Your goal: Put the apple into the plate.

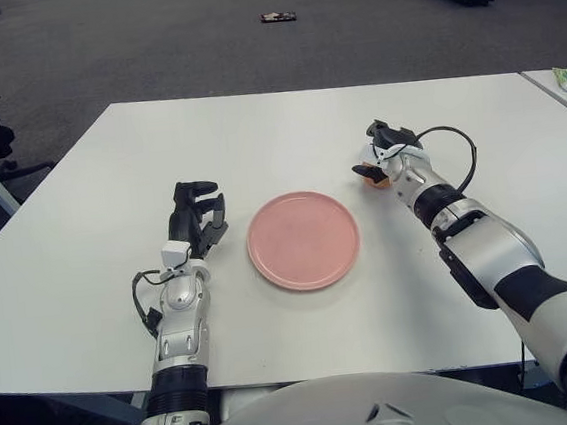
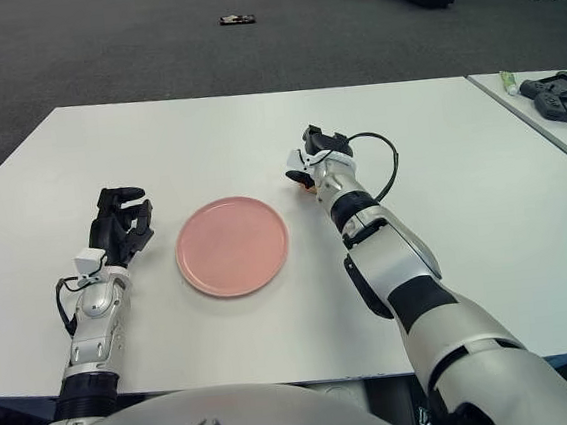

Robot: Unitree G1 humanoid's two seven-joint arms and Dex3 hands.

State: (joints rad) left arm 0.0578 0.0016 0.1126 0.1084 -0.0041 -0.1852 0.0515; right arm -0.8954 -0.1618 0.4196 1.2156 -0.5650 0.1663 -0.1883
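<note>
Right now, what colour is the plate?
Pink, plain with no pattern; the plate shows best in the left eye view.

A white table (image 1: 285, 122) stands on grey carpet (image 1: 147, 45), second table (image 2: 546, 122) alongside.

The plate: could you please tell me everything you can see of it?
The plate is round, shallow and plain pink with a smooth matte look. It lies flat on the white table, between the left hand and the right hand. Nothing lies in it and neither hand touches it.
</note>
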